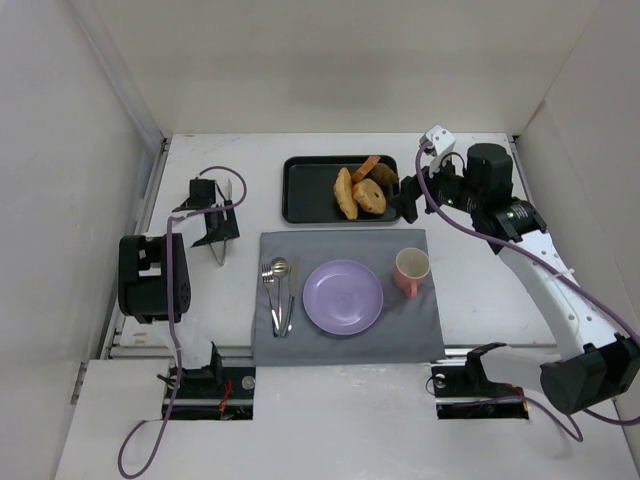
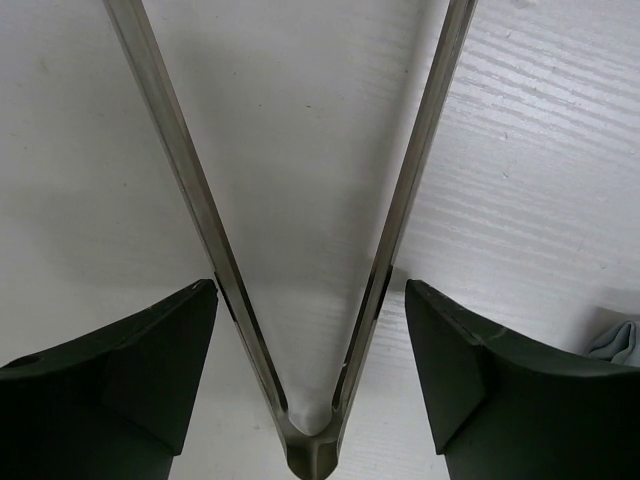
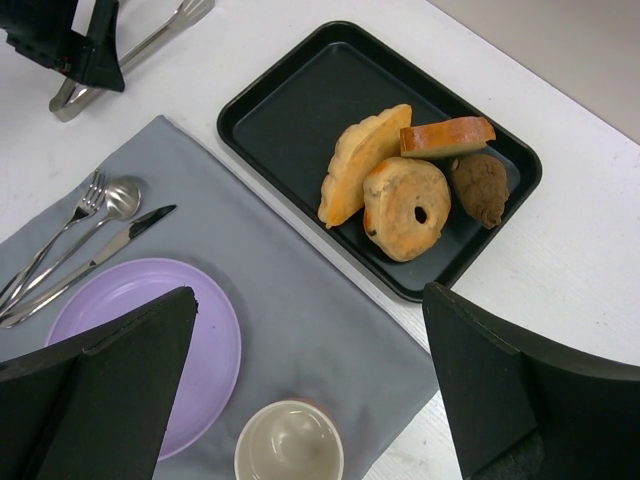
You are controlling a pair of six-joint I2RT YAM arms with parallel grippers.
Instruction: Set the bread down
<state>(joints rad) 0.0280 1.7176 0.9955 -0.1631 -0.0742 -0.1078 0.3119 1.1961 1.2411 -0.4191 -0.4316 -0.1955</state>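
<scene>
Item 1, left side of the desk, toward the far edge: left gripper [image 2: 310,287], jaws spread either side of steel tongs [image 2: 185,160] lying on the bare top; the tongs sit between the fingers and are not pinched.

Item 2, grey placemat [image 1: 420,320], middle of the near edge; on it, cutlery [image 1: 278,290] at the left, purple plate [image 1: 343,297] in the centre, pink cup [image 1: 411,270] at the right.

Item 3, black tray [image 3: 300,110], middle of the far edge, just beyond the mat; its left half bare, all contents bunched in its right half.

Item 3a, the bread [image 3: 360,162]: long golden-yellow oval, flattish, leftmost of the bunch; its right flank touches a ring-shaped piece [image 3: 407,207], its far tip touches an orange-crusted slice [image 3: 447,136]; a dark brown chunk [image 3: 478,188] lies further right, apart from it.
Handling, by judgement: light, dry-crusted, likely soft underneath and liable to dent or crumble under a hard squeeze; not slippery.
Hold, by judgement: across the narrow width near mid-length; the left long edge is free for one finger, the right needs a finger slipped in against the ring piece, which may be nudged.

Item 4, right side of the desk, beside the tray's right end: right gripper [image 3: 310,292], fingers wide apart, holding nothing, raised above the tray and mat.
</scene>
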